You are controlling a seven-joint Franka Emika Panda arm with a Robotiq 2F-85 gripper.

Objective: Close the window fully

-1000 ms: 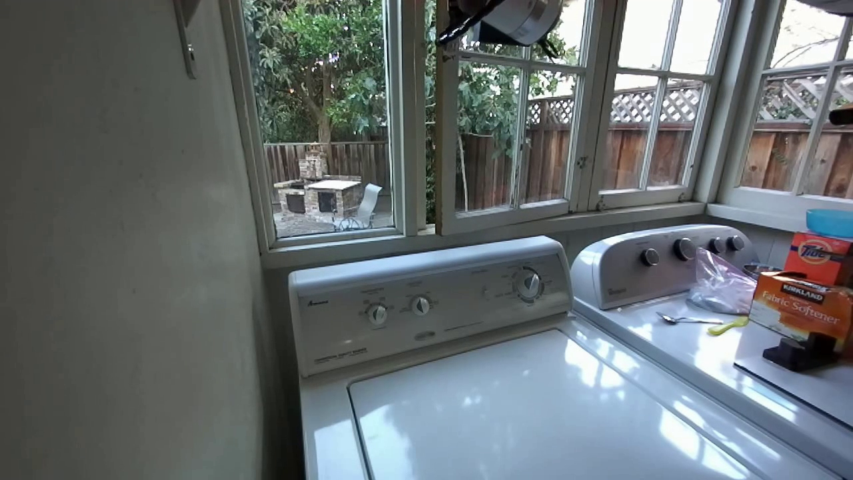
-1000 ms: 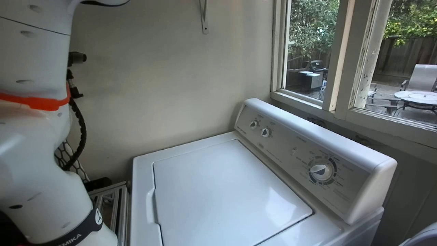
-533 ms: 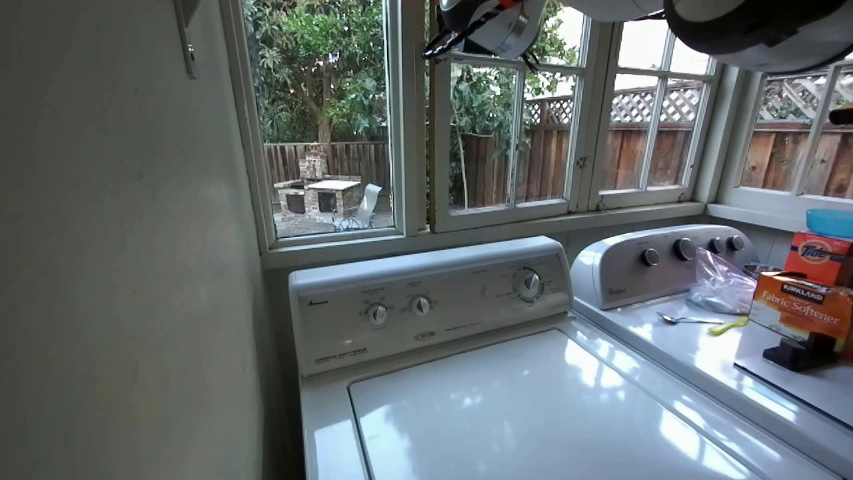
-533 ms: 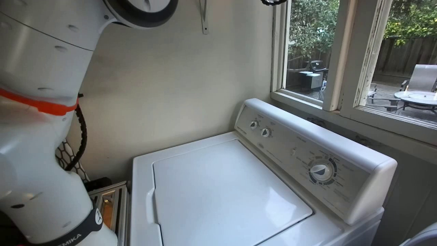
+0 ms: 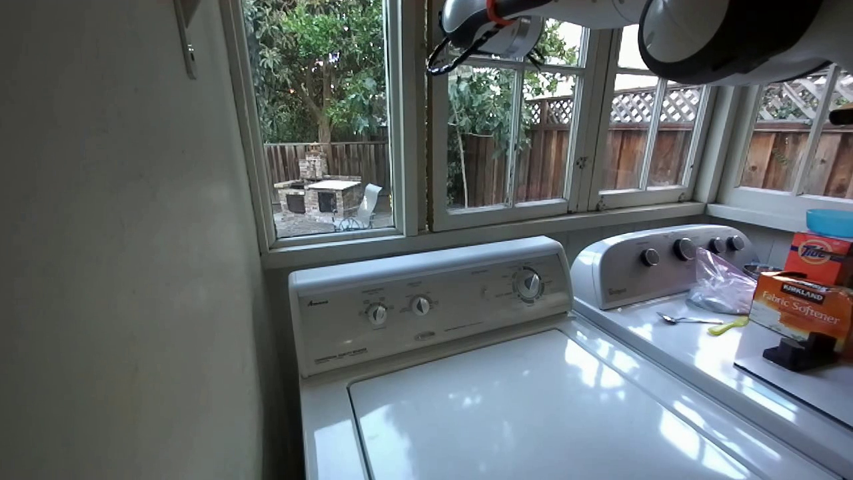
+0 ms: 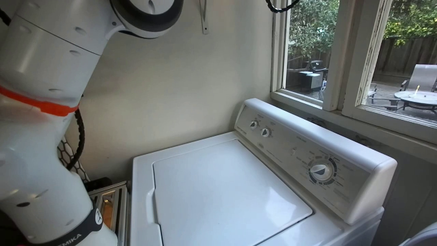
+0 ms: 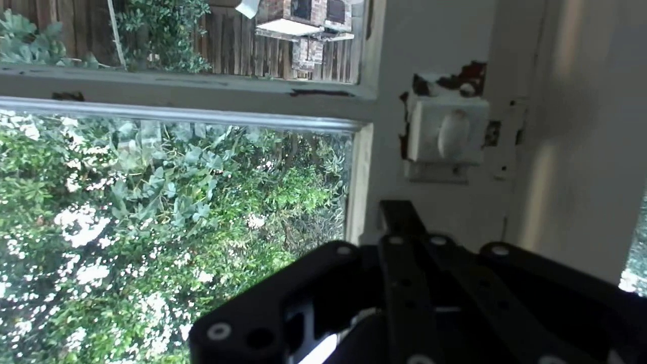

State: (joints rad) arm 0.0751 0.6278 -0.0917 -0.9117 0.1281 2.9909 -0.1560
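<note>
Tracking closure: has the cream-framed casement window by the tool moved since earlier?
Yes: in an exterior view, the window swung left, nearer the fixed cream post.

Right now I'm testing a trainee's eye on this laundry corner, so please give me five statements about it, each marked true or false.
1. The black two-fingered gripper is shut. True.
2. The cream-painted, multi-paned window sash carries a white boxy latch with an oval knob. True.
3. The white rectangular washer lid stands raised. False: the washer lid lies down flat.
4. The light-blue plastic bowl is below the orange cardboard Tide box. False: the bowl shows above the Tide box.
5. A clear plastic bag rests on the white machine with four round knobs. True.
</note>
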